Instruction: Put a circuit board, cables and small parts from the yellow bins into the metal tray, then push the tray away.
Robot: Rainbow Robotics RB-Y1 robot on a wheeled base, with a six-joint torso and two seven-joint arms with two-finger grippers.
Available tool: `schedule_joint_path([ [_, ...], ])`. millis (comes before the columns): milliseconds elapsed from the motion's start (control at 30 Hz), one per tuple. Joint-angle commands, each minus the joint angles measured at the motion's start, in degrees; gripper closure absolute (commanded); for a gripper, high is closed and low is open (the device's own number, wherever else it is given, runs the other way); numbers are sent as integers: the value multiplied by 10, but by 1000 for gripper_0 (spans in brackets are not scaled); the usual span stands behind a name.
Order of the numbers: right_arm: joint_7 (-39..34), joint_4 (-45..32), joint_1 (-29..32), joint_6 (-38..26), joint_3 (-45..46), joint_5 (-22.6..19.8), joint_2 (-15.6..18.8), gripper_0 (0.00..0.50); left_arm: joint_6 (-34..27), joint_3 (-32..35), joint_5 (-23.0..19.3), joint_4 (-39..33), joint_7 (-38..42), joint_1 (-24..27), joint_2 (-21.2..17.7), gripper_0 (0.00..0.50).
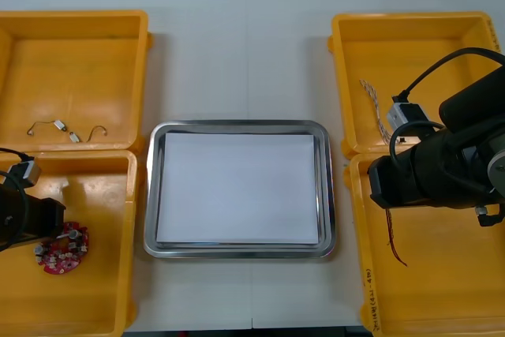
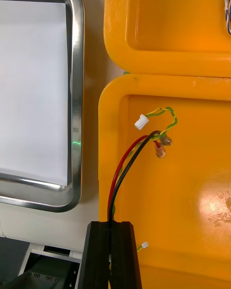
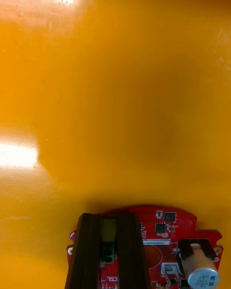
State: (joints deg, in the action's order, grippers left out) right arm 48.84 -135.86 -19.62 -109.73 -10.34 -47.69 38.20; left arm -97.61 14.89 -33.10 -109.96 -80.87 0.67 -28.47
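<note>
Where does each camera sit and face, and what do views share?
Front view: overhead, facing down at light table; left arm, right arm show.
Right wrist view: wrist-mounted, facing near right yellow bin; right gripper, jaws shut on red-and-black cable.
Left wrist view: likewise, facing near left yellow bin; left gripper, jaws shut on round red circuit board.
Shared: front and right wrist, shiny metal tray.

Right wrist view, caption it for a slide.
Right gripper shut on a red and black cable over a yellow bin.
</note>
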Motion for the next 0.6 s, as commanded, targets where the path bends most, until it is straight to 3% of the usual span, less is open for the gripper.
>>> schedule_joint_path([
  [33, 12, -5, -6, -3, -6, 1, 6, 500, 3, -7, -2, -3, -44, 16, -22, 500],
  [300, 12, -5, -6, -3, -7, 2, 6, 500, -10, 1, 5, -11, -41, 29, -26, 500],
  [600, 12, -5, -6, -3, -6, 2, 6, 500, -76, 52, 13, -87, -38, 34, -29, 500],
])
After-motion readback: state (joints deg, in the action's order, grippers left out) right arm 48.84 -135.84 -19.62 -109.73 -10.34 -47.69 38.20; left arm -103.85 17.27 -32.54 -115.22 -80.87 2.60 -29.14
